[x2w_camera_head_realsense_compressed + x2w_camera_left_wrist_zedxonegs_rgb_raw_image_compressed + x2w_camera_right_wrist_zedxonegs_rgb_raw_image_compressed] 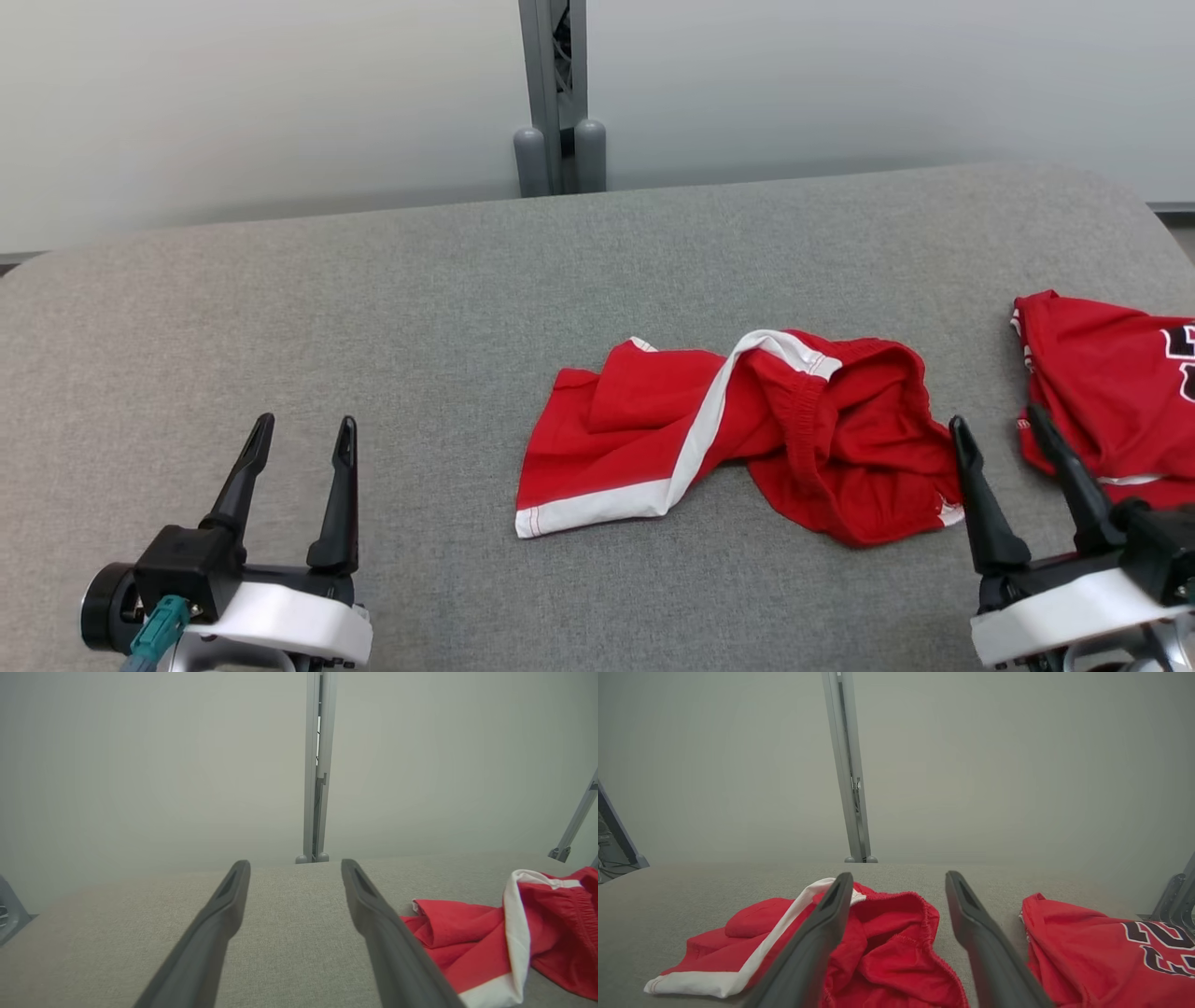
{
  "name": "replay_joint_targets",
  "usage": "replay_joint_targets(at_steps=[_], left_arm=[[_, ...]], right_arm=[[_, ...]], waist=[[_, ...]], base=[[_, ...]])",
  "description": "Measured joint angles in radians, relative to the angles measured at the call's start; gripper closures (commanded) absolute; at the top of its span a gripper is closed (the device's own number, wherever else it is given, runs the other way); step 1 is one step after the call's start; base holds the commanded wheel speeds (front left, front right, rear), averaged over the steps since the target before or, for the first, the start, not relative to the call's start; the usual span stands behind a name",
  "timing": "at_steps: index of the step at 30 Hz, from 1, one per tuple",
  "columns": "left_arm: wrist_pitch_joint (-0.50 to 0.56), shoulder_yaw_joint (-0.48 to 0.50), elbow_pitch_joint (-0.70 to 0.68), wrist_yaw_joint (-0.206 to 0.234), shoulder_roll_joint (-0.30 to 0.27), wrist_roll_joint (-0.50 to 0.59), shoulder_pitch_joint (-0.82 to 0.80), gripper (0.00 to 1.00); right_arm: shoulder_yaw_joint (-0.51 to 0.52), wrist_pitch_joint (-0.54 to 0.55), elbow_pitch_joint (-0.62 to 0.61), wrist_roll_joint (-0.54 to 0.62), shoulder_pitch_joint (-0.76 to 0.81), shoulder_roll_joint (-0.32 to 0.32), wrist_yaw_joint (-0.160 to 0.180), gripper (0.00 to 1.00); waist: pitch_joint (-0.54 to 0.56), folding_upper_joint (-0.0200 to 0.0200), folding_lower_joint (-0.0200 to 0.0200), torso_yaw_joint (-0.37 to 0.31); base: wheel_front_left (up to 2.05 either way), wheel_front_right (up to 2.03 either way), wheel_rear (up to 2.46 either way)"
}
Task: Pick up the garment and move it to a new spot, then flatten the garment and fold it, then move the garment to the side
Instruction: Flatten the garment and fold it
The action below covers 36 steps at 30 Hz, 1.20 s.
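Note:
The garment, red shorts with white trim, lies crumpled on the grey fabric table, a little right of centre. My left gripper hovers open at the lower left, well to the left of the shorts, nothing between its fingers. In the left wrist view the left gripper points at bare table, with the garment off to its right. My right gripper stands open just right of the shorts' right edge. In the right wrist view the right gripper looks over the garment, holding nothing.
A second red piece, a jersey with dark numerals, lies at the table's right edge, close to my right gripper; the jersey is right of the fingers. A grey post rises behind the table's far edge against a pale wall.

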State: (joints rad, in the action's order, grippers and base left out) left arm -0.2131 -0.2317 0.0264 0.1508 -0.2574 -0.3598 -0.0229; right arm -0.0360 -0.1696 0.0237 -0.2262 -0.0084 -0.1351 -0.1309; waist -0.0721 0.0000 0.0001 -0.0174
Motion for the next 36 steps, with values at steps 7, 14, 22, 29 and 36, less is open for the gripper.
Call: replay_joint_targets(at_steps=[7, 14, 22, 29, 36], left_arm=[[0.029, -0.004, -0.015, 0.011, -0.009, -0.004, 0.037, 0.00], [0.048, -0.011, -0.027, 0.018, -0.013, -0.006, 0.039, 0.00], [0.054, -0.019, -0.039, 0.024, -0.014, -0.006, 0.039, 0.00], [0.080, -0.056, -0.051, 0.009, -0.011, -0.004, 0.022, 0.00], [0.179, -0.161, 0.027, -0.076, 0.038, -0.046, -0.045, 0.00]], right_arm=[[0.013, 0.048, -0.023, 0.029, 0.054, 0.020, 0.000, 0.00], [0.021, 0.073, -0.042, 0.040, 0.066, 0.032, 0.000, 0.00], [0.023, 0.078, -0.043, 0.040, 0.066, 0.035, 0.000, 0.00], [0.021, 0.078, -0.043, 0.040, 0.059, 0.037, 0.000, 0.00], [-0.007, 0.078, -0.038, 0.039, 0.041, 0.042, 0.000, 0.00]], waist=[[0.036, 0.0000, 0.0000, 0.008], [0.038, 0.0000, -0.0001, 0.016], [0.032, 0.0000, 0.0000, 0.022], [0.016, 0.0000, -0.0001, 0.026], [-0.025, 0.0000, 0.0000, 0.026]], base=[[0.00, 0.00, 0.00], [0.00, 0.00, 0.00], [0.00, 0.00, 0.00], [0.00, 0.00, 0.00], [0.00, 0.00, 0.00]])
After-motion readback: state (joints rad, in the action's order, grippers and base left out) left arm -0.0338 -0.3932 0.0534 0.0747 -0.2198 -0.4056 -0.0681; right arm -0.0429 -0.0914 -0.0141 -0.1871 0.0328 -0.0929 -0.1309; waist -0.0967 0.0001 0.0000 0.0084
